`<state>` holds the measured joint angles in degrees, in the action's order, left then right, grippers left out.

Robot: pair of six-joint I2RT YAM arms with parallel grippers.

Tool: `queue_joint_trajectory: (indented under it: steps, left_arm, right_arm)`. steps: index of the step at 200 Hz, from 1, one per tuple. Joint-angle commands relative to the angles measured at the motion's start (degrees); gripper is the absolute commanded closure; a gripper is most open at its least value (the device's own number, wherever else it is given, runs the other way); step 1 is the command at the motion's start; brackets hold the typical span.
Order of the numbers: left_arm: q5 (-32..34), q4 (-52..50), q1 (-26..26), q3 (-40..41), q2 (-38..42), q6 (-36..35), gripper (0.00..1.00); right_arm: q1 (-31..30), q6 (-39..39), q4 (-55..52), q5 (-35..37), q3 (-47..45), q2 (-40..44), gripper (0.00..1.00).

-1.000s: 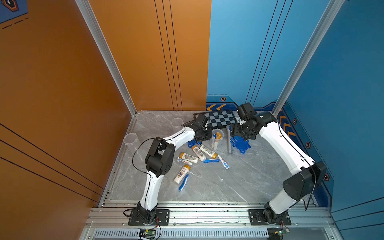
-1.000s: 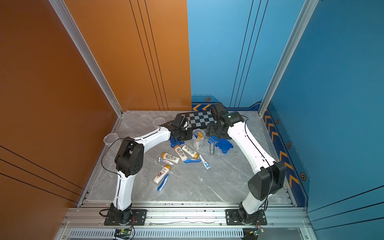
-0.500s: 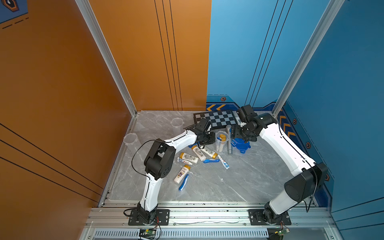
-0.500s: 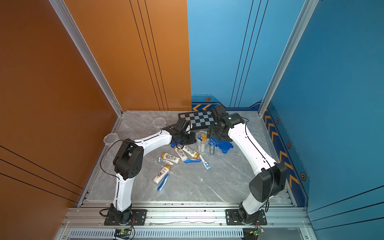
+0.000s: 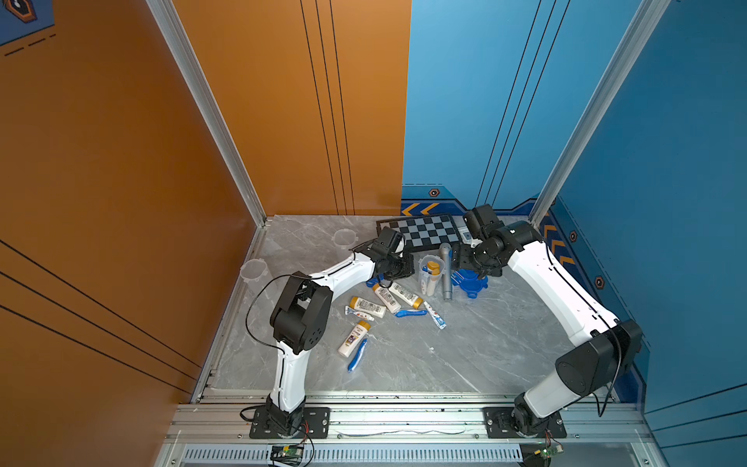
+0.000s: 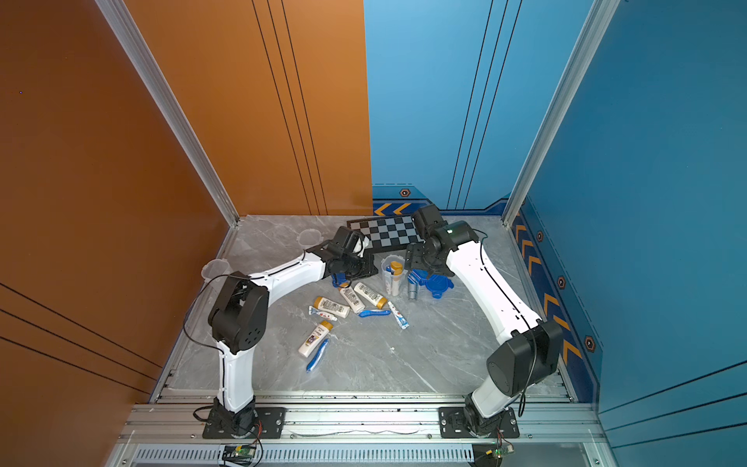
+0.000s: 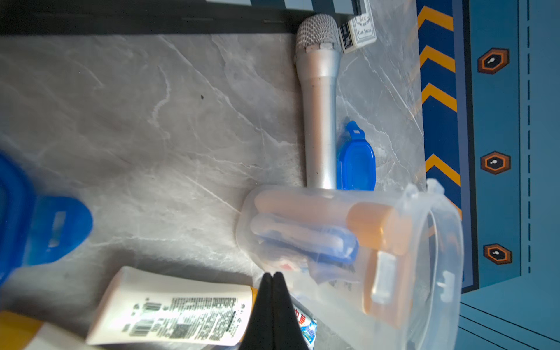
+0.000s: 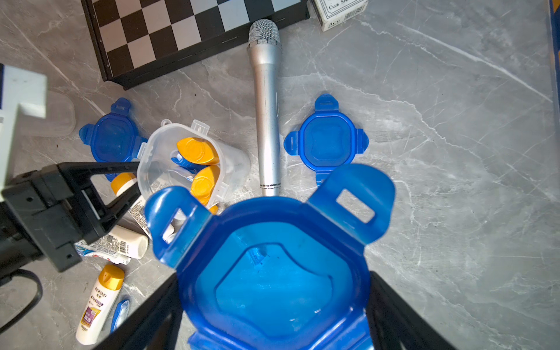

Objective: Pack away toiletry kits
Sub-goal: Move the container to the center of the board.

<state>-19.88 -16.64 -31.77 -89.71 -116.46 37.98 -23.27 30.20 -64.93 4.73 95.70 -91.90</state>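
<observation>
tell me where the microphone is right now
In the right wrist view the microphone lies flat between the filled cup and a blue lid, its head by the chessboard.

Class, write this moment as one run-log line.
left gripper: shut, beside clear cup | right gripper: gripping blue lid | clear cup: filled, unlidded
</observation>
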Motion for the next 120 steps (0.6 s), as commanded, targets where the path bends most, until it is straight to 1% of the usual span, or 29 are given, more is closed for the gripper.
queue_joint_trajectory:
  steps: [1,25,57,79,82,90,120]
  left_arm:
    - [-2.44,1.62,1.16,-3.62,-2.06,-0.3,1.0]
    - [-4.08,2.68,1.01,-5.94,-4.37,0.7,1.0]
    - [-5.03,4.55,-0.02,-5.76,-5.43,1.92,1.0]
    - [-5.27,5.39,-0.26,-3.45,-4.55,2.88,1.0]
    - [-5.26,7.26,-0.3,-2.92,-4.29,3.03,1.0]
    - [-5.28,8.37,-0.23,-1.68,-3.58,3.44,1.0]
    - [-6.15,9.78,-0.48,1.39,-1.95,3.82,1.0]
  right_arm:
    - [-0.78,1.55,0.05,1.48,0.15,0.27,0.21]
    - [-0.9,2.27,0.05,1.53,0.01,0.27,0.21]
    - [-1.43,2.62,0.06,1.77,0.87,-0.85,0.21]
    - [-1.69,2.67,0.06,1.85,1.53,-1.84,0.21]
    - [-1.69,2.68,0.06,1.86,1.71,-1.91,0.21]
    - [-1.78,2.68,0.06,1.85,1.85,-2.24,0.21]
    - [-2.0,2.7,0.15,1.9,2.14,-3.08,0.21]
